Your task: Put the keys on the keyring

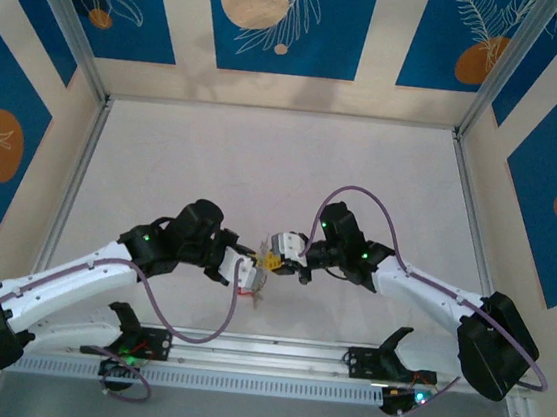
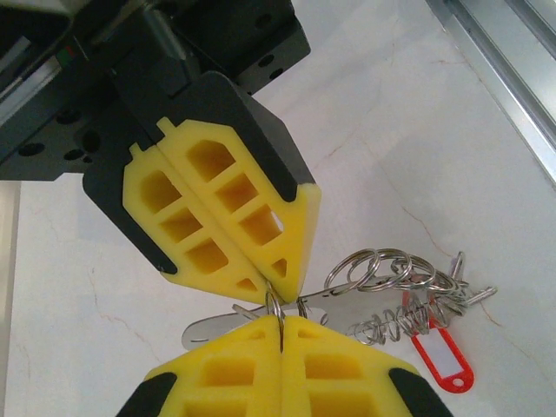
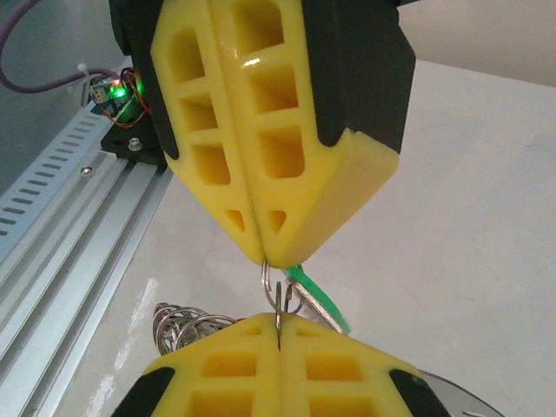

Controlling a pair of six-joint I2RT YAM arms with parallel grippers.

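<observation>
Threading under way at a shared pinch point

Both arms meet well above the tabletop. The left end effector is pressed together, and so is the right end effector. Tip to tip, each nips the same small silvery loop. The keyring, a bunch of silvery rings with a coil and a red tag, sits just beside that loop. The key shows its green head just beside the loop, on the side away from the keyring. Whether the key is already threaded on I cannot tell. I judge the joining about midway, with the slide-on and the release left to do. A metal rail runs near the keyring on the arms' side, so room there is tight. Beyond the keyring, bare tabletop leaves ample room.
</observation>
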